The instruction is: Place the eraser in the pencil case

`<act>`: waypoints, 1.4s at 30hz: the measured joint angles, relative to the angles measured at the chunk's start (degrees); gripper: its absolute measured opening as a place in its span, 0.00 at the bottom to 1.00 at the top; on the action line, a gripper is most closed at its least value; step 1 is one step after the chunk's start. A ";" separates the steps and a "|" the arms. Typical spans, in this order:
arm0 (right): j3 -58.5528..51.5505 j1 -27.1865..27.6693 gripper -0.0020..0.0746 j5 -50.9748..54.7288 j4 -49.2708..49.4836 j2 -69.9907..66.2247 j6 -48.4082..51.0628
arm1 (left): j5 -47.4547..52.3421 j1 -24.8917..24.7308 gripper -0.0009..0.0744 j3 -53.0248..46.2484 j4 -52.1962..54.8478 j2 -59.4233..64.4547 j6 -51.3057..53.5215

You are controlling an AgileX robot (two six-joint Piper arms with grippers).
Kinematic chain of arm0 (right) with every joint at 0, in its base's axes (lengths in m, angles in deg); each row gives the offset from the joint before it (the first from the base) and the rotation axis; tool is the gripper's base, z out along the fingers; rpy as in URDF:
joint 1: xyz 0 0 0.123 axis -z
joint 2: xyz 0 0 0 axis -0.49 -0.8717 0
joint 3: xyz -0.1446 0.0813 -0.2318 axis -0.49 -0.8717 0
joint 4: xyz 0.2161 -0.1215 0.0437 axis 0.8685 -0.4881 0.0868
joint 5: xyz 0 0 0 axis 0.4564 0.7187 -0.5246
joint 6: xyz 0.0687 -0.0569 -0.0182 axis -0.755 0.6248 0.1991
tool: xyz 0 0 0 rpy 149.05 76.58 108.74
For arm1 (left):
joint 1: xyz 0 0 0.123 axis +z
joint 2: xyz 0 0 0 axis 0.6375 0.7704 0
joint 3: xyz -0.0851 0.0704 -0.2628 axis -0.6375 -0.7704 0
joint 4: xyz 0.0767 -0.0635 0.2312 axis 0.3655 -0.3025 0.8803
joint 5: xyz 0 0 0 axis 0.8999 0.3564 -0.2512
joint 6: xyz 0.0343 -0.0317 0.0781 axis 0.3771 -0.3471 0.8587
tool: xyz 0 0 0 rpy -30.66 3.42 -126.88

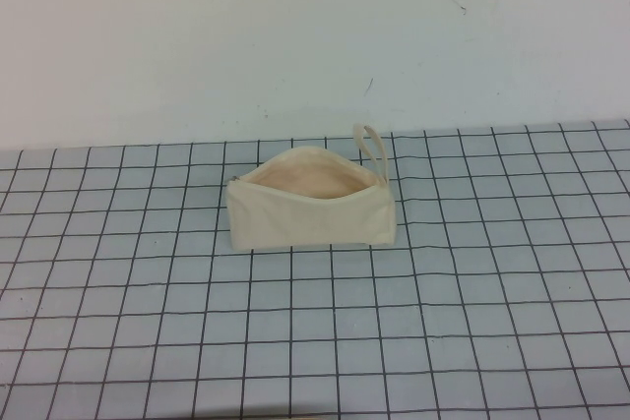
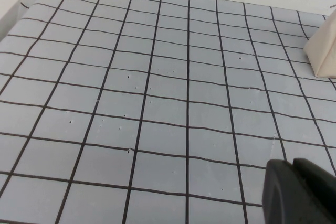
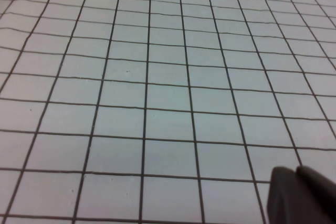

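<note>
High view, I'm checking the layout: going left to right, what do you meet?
Bare gridded mat → pencil case, zip open → its loop strap → bare mat. No eraser shows; neither gripper shows here, each only at its own wrist view's edge.

my high camera looks down from my own side across the gridded bench toward the far wall, while each wrist camera skims low and close over it, my left one sharing the pencil case with the high view.
</note>
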State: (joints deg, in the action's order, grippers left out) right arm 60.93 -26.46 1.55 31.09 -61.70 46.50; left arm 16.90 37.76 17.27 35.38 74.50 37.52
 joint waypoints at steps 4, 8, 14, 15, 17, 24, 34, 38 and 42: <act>0.00 -1.11 0.03 0.00 -0.11 0.00 0.00 | 0.00 0.00 0.01 0.00 0.00 0.00 0.00; 0.00 -1.46 0.03 0.00 -0.22 0.00 0.00 | 0.00 0.00 0.01 0.00 0.00 0.00 0.00; 0.00 -1.46 0.03 0.00 -0.22 0.00 0.00 | 0.00 0.00 0.01 0.00 0.00 0.00 0.00; 0.00 -1.46 0.03 0.00 -0.22 0.00 0.00 | 0.00 0.00 0.01 0.00 0.00 0.00 0.00; 0.00 -1.46 0.03 0.00 -0.22 0.00 0.00 | 0.00 0.00 0.01 0.00 0.00 0.00 0.00; 0.00 -1.46 0.03 0.00 -0.22 0.00 0.00 | 0.00 0.00 0.01 0.00 0.00 0.00 0.00; 0.00 -1.46 0.03 0.00 -0.22 0.00 0.00 | 0.00 0.00 0.01 0.00 0.00 0.00 0.00; 0.00 -1.46 0.03 0.00 -0.22 0.00 0.00 | 0.00 0.00 0.01 0.00 0.00 0.00 0.00; 0.00 -1.46 0.03 0.00 -0.22 0.00 0.00 | 0.00 0.00 0.01 0.00 0.00 0.00 0.00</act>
State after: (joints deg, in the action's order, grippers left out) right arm 60.93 -27.91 1.55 30.86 -61.70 46.50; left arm 16.90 37.76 17.27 35.38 74.50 37.52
